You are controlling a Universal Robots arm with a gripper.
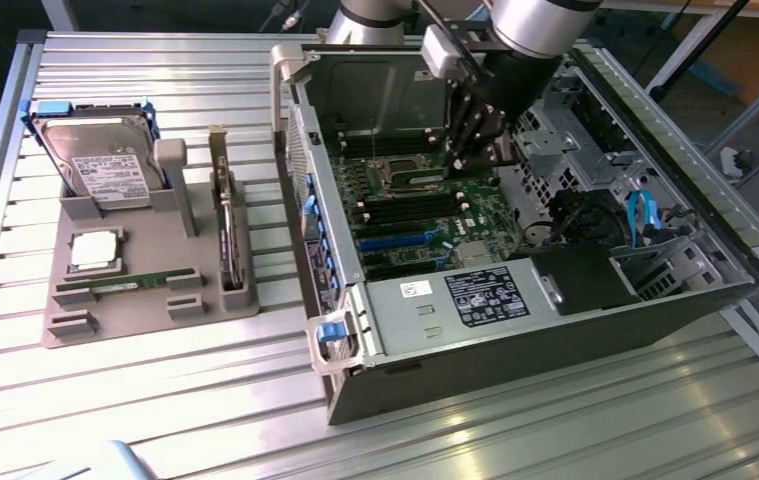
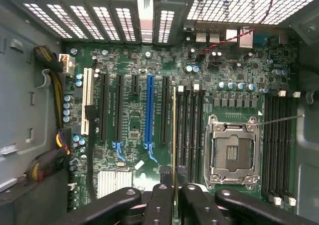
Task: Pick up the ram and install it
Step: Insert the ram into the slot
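Seen edge-on in the wrist view, the ram (image 2: 174,130) is a thin green stick held upright between my black fingers. My gripper (image 2: 174,179) is shut on it. It hangs over the bank of black memory slots (image 2: 188,130) beside the open processor socket (image 2: 233,150), in line with the slot nearest the blue slot. I cannot tell whether it touches that slot. In the exterior view my gripper (image 1: 463,160) reaches down inside the open computer case (image 1: 486,300), above the green motherboard (image 1: 419,215).
A grey holder (image 1: 139,320) on the exterior view's left carries a hard drive (image 1: 99,165), a silver processor (image 1: 95,250), a second green stick (image 1: 126,283) and an upright dark card (image 1: 228,240). Case walls, a drive cage (image 1: 659,260) and cables (image 2: 55,90) ring the motherboard.
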